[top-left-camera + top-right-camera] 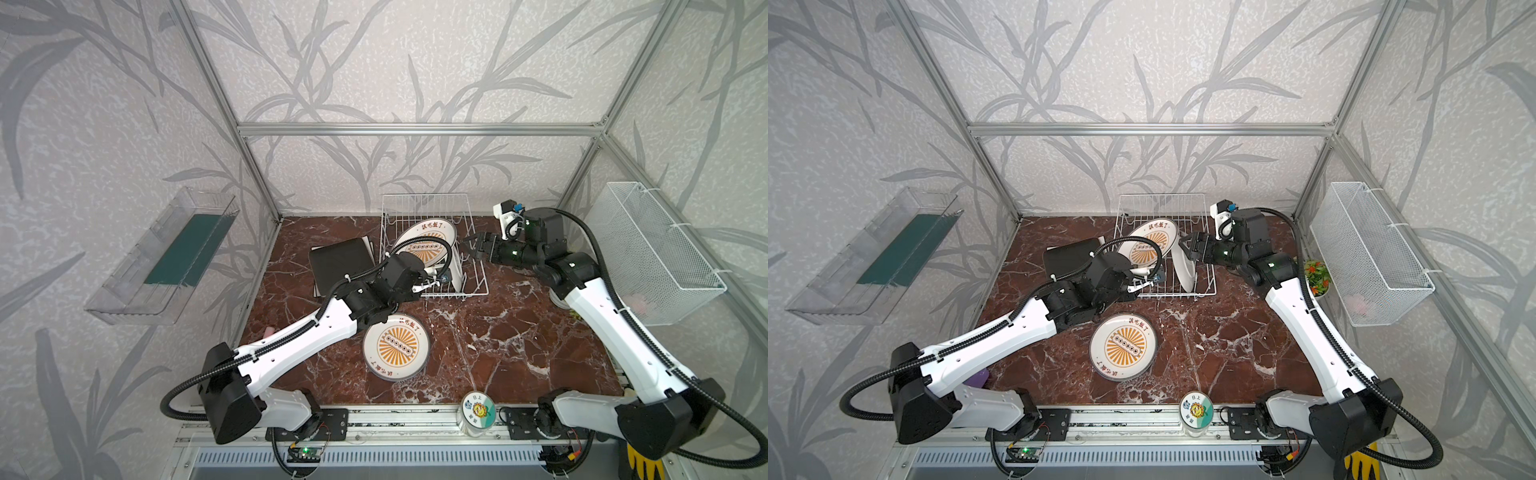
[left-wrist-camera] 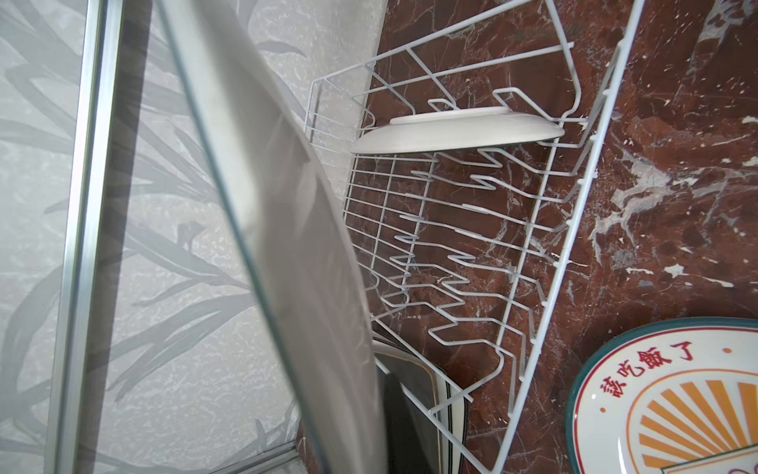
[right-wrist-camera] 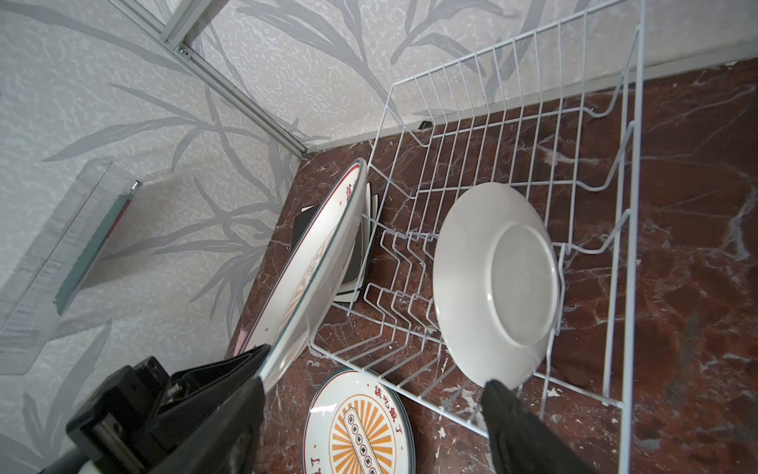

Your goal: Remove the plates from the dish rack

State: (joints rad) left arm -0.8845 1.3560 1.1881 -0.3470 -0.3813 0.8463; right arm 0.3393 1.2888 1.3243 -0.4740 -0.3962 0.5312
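The white wire dish rack (image 1: 424,199) (image 3: 631,205) stands at the back of the marble table. My left gripper (image 3: 260,369) is shut on the lower rim of a sunburst plate (image 1: 428,239) (image 3: 316,262), which it holds tilted over the rack's left side. One white plate (image 3: 471,287) (image 1: 1185,270) stands in the slots with its back showing. My right gripper (image 1: 471,245) (image 3: 377,427) is open at the rack's right side, both fingertips clear of that plate. Another sunburst plate (image 1: 397,347) lies flat in front of the rack. A black square plate (image 1: 340,262) lies on cream ones to the rack's left.
A jar with a flower-sticker lid (image 1: 478,409) stands at the front edge. A white mesh basket (image 1: 656,249) hangs on the right wall and a clear shelf (image 1: 166,257) on the left wall. A small flower pot (image 1: 1316,274) sits behind the right arm.
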